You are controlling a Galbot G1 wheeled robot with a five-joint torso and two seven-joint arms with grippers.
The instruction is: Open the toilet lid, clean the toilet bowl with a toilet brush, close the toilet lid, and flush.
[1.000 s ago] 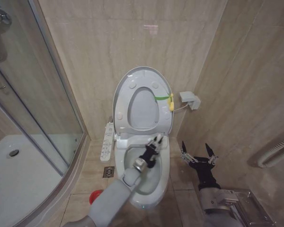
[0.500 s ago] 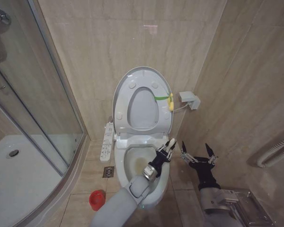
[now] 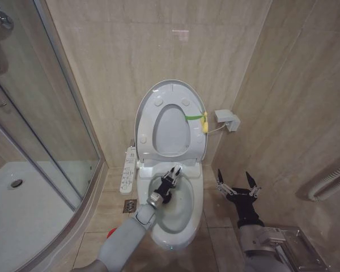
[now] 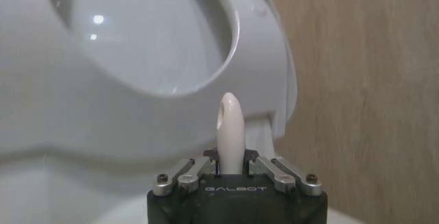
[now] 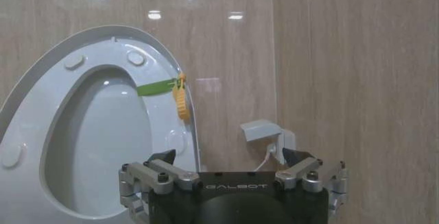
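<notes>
Left gripper (image 3: 171, 177) pinches the toilet brush (image 4: 230, 131) handle over the toilet bowl (image 3: 194, 211), toilet lid (image 3: 171, 119) up, right gripper (image 3: 237, 182) wide open & empty beside bowl — thin handle could twist in the grip w/ hard scrubbing.

Beige marbled wall tiles (image 3: 130, 51) all around, glossy with light spots. Glass shower enclosure (image 3: 39, 113) on the left, tiled floor (image 3: 96, 226) below.

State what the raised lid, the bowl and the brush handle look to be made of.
Lid: probably plastic, smooth and glossy; thin shell with moulded bumpers on its underside.
Bowl: looks like glazed ceramic, thick rounded white rim with a wet shine.
Brush handle: seemingly plastic, smooth cream-white, slim with a rounded tip, clamped in the left gripper.
</notes>
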